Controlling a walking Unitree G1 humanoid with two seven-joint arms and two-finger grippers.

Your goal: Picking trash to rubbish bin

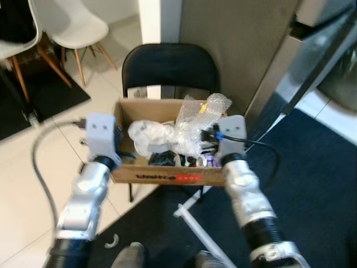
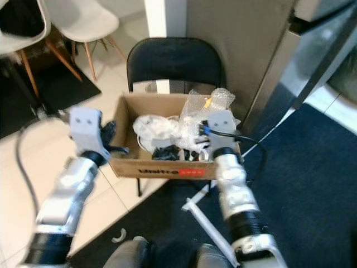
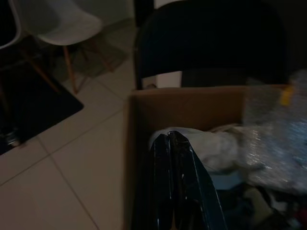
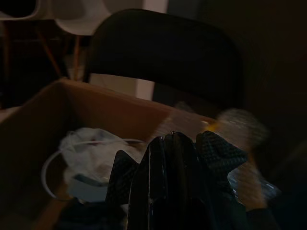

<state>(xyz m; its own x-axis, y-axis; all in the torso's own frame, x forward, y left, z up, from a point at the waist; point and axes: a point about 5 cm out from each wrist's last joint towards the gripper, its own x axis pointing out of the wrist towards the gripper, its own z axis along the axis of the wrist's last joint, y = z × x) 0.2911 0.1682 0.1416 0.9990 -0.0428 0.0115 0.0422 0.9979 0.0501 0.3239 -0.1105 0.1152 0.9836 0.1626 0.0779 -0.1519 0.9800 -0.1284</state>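
Two tools' grip unclear, cardboard box (image 1: 167,176) holding bubble wrap (image 1: 195,125), white bag (image 1: 149,134)

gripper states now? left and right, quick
Left gripper: fingers together, shut, empty, at the cardboard box's left wall.
Right gripper: shut, holding a dark, textured item, at the box's right side by the bubble wrap.

Both arms were silver with ribbed black cuffs. Grey boxy wrist housings topped them; the right arm (image 1: 246,190) carried a blue connector (image 1: 219,135) and black cable (image 1: 262,146).
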